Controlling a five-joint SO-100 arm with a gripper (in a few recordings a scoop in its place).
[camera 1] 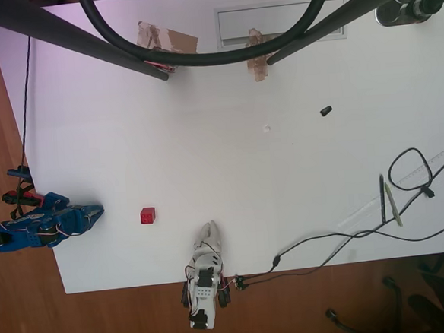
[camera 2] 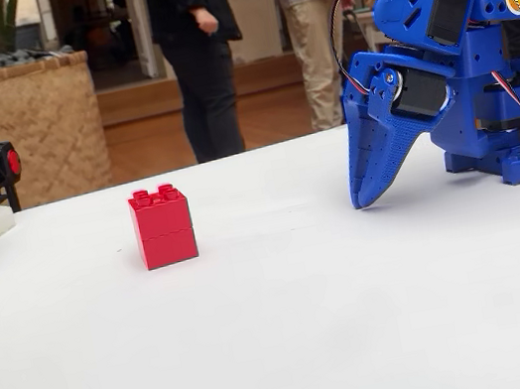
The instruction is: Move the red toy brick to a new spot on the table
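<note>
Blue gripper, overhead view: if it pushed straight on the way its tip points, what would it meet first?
Probably the red toy brick: the blue gripper points right along the table toward it, bare surface between. The brick sits slightly lower in the picture, so a near miss is possible.

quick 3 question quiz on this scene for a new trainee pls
1. True or false: the blue gripper is holding the red toy brick.
2. In the overhead view, which lies nearer the red toy brick: A the blue gripper, B the small black cylinder?
3. Fill in: the brick stands on the white ____.

Key: 1 false, the brick stands free and apart from the gripper. 2 A. 3 table.
</note>
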